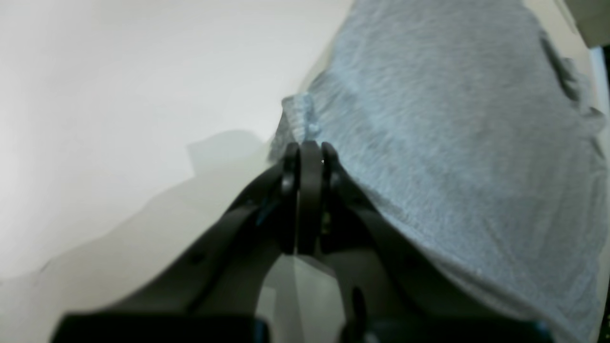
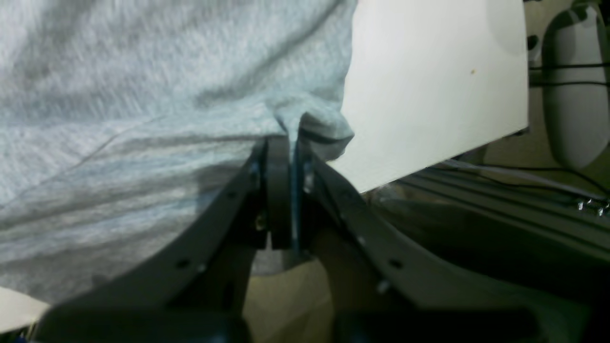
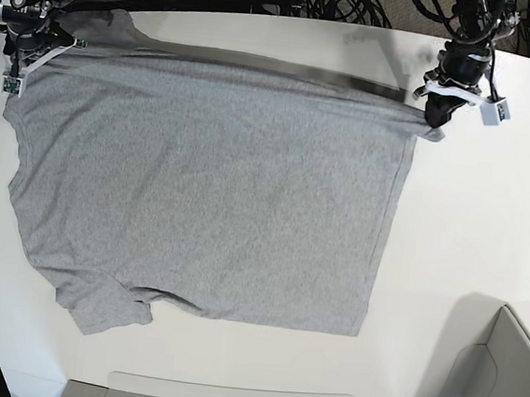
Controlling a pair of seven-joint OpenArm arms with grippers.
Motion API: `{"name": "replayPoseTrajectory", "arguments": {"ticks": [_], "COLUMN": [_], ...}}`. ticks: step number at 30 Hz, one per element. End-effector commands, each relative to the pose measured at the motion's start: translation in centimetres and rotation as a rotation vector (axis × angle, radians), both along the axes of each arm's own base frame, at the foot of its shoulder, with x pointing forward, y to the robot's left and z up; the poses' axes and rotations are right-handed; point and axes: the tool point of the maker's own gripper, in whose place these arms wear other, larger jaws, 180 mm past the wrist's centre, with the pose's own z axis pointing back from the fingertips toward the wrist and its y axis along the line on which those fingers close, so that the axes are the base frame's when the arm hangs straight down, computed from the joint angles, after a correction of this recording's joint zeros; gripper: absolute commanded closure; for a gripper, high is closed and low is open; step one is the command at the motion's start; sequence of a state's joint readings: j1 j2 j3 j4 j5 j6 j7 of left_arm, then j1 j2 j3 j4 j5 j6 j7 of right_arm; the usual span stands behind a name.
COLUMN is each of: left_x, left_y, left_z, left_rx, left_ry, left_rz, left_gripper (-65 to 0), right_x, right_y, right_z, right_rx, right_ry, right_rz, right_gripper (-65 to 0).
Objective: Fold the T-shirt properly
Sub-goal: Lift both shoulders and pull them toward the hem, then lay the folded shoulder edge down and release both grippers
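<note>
**Both grippers pinched on far edge of shirt, cloth spread flat**

The T-shirt (image 3: 208, 202) lay plain side up across the white tabletop (image 3: 468, 237), filling the left and centre of the base view. Its far edge ran along the top of that frame, lifted well up and pulled into a taut line between the two arms.

The left gripper (image 3: 434, 121), upper right of the base view, was clenched on that edge's corner; the left wrist view showed the jaws closed with a nub of grey cloth poking out between them. The right gripper (image 3: 31, 40), upper left of the base view, was likewise clamped on a bunched fold, seen plainly in the right wrist view.

Judgement: the step in hand looked like carrying the held edge toward the near side edge. To do it well, both arms should travel level and together, keeping the edge taut so no crease forms, with sleeves kept from tucking under.

No lettering, brand or label was readable; the printed side was not showing.
</note>
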State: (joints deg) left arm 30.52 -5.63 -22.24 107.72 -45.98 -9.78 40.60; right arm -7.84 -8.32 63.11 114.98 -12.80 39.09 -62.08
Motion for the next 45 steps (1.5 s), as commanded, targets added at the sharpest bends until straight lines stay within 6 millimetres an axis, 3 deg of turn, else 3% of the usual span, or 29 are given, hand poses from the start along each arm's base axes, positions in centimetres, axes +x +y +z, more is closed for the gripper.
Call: {"name": "replayPoseTrajectory", "arguments": {"ticks": [1,12,19,22,24,27,36,45], "left_x": [1.1,7.2,9.2,10.3,11.4,13.0,15.9,18.4], "left_y": [1.0,0.8,1.5,2.2,1.5,0.4,0.0,-0.3], "left_z": [1.1,3.5,2.1,2.5,2.7,3.1,1.0,0.4], "left_rx": [0.024,-0.045,-0.077,-0.024,0.009,0.052,0.033,-0.006], "left_ry": [-0.035,-0.082,-0.059,-0.061,-0.055,-0.057,-0.006,0.007], "left_rz": [0.03,0.07,0.121,0.121,0.087,0.044,0.037,0.04], "left_gripper": [0.0,0.0,0.0,0.0,0.0,0.0,0.0,0.0], "right_x": [0.8,4.7,10.6,12.6,13.9,14.8,17.7,20.2], "right_y": [-1.0,-2.9,-1.6,-0.6,-0.1,0.1,0.1,2.1], "right_z": [1.5,3.6,2.6,1.5,1.2,0.6,2.8,1.6], "right_rx": [-0.053,-0.107,-0.079,-0.036,-0.013,0.014,-0.001,0.022], "right_ry": [-0.026,-0.071,-0.206,-0.28,-0.316,-0.326,-0.379,-0.329], "right_rz": [0.016,-0.032,0.079,0.135,0.155,0.162,0.199,0.323], "right_gripper": [0.0,0.0,0.0,0.0,0.0,0.0,0.0,0.0]}}
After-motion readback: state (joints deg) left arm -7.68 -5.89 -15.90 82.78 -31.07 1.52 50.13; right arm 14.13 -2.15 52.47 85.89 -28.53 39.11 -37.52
